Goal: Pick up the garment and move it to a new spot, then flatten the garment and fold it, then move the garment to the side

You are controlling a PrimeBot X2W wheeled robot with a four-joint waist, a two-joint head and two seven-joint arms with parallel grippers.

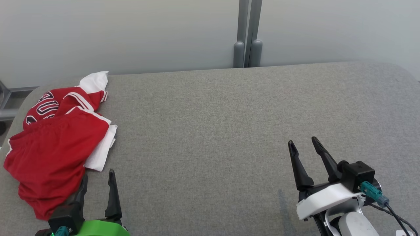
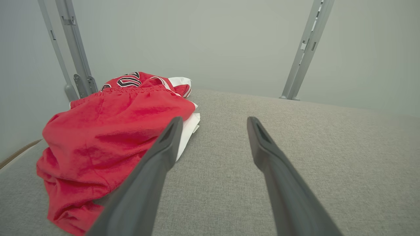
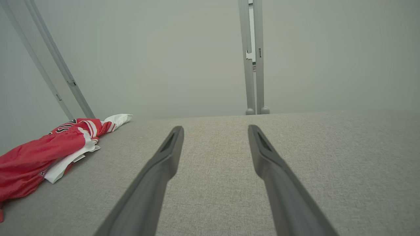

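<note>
A crumpled red garment with white trim and dark lettering lies in a heap at the left end of the grey table; it also appears in the left wrist view and the right wrist view. My left gripper stands open at the garment's near edge, its left finger in the air near the red cloth, nothing between the fingers. In its own view the left gripper points past the garment's right side. My right gripper is open over bare table at the lower right, far from the garment, also empty in its own view.
A pale wall runs behind the table, with a grey upright post at the far edge. A metal frame shows beyond the table's left end. The table's corners are rounded.
</note>
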